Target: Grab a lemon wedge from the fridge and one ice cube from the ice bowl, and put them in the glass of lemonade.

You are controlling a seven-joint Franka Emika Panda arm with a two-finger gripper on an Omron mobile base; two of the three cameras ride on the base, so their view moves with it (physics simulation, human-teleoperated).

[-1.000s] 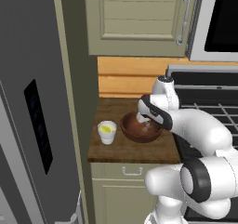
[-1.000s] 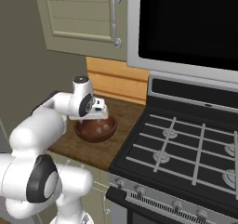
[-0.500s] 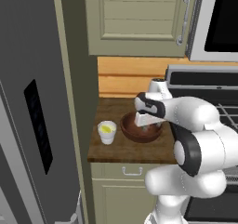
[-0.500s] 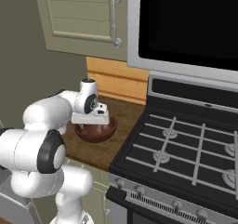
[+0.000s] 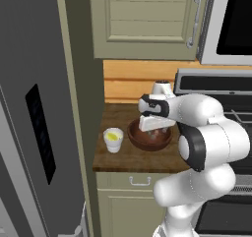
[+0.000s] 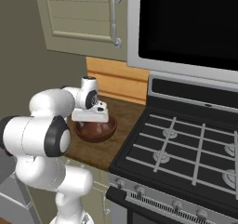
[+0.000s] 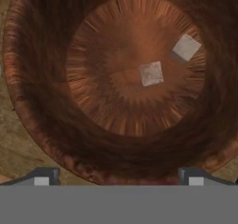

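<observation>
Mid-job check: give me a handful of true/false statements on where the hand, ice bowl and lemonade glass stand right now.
1. The hand hangs over the ice bowl with its fingers spread. True.
2. The hand already grips an ice cube. False: both ice cubes lie loose on the bowl's floor.
3. The bowl holds two ice cubes. True.
4. The glass of lemonade stands on the stove. False: it stands on the wooden counter, beside the bowl.
5. The fridge doors are open. True: the door in view is open.
</observation>
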